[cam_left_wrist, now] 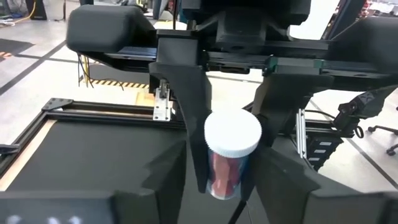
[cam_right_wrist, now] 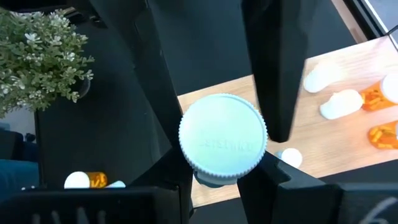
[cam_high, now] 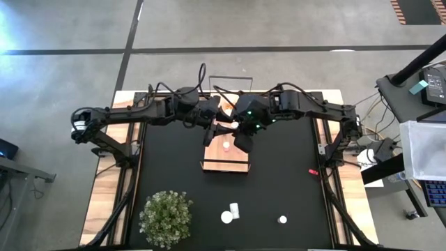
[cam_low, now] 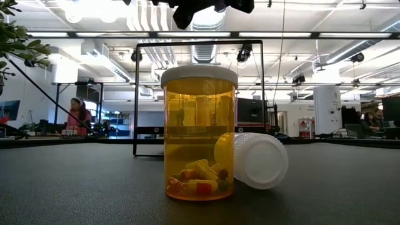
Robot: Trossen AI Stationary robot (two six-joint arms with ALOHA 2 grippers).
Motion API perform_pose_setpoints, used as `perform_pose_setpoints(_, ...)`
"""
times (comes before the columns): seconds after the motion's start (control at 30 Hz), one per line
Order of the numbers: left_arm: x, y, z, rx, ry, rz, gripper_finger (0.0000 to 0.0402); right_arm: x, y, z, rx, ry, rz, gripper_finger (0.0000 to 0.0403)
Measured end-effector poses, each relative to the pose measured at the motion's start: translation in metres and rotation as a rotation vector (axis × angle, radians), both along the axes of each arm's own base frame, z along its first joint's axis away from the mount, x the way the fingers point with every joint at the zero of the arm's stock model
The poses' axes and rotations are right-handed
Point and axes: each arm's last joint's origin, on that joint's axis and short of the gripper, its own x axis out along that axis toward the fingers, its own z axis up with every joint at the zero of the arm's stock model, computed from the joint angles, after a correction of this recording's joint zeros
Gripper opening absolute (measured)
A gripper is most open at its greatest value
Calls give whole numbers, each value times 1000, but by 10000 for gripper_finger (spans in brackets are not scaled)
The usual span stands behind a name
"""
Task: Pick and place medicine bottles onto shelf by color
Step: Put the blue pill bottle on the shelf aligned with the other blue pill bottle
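Observation:
A red-pink medicine bottle (cam_left_wrist: 225,171) with a white cap (cam_right_wrist: 222,140) hangs in the air over the middle of the light-wood shelf (cam_high: 235,160). Both grippers meet at it. My right gripper (cam_high: 240,134) comes from the table's right and is shut on it. My left gripper (cam_high: 217,127) comes from the left, its fingers on either side of the same bottle. One small bottle (cam_high: 226,145) stands on the shelf board, and several white and orange ones (cam_right_wrist: 339,102) lie on it. My right gripper pinches the bottle's body just under the cap (cam_left_wrist: 214,155) between its two fingers, slanting down from the table's right. The bottle is lifted clear of the shelf, cap up. My left gripper is closing its two fingers (cam_right_wrist: 277,118) around the bottle's top, coming nearly level from the table's left.
On the black mat near the front edge stand an orange bottle (cam_low: 200,134) and a lying white-capped one (cam_low: 253,159), with another bottle (cam_high: 282,219) to their right. A potted plant (cam_high: 166,217) stands front left. A small red thing (cam_high: 313,171) lies toward the right.

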Motion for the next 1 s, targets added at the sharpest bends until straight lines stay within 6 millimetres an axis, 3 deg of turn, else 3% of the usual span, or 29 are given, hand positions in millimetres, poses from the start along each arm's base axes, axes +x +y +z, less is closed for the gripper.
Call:
perform_pose_setpoints(0.4, 1, 0, 0, -1, -11, -10, 64, -2, -1, -1, -2, 14, -2, 89)
perform_pose_setpoints(1.0, 0, -1, -2, -16, 1, -28, 56, -11, -1, 9, -20, -7, -17, 89)
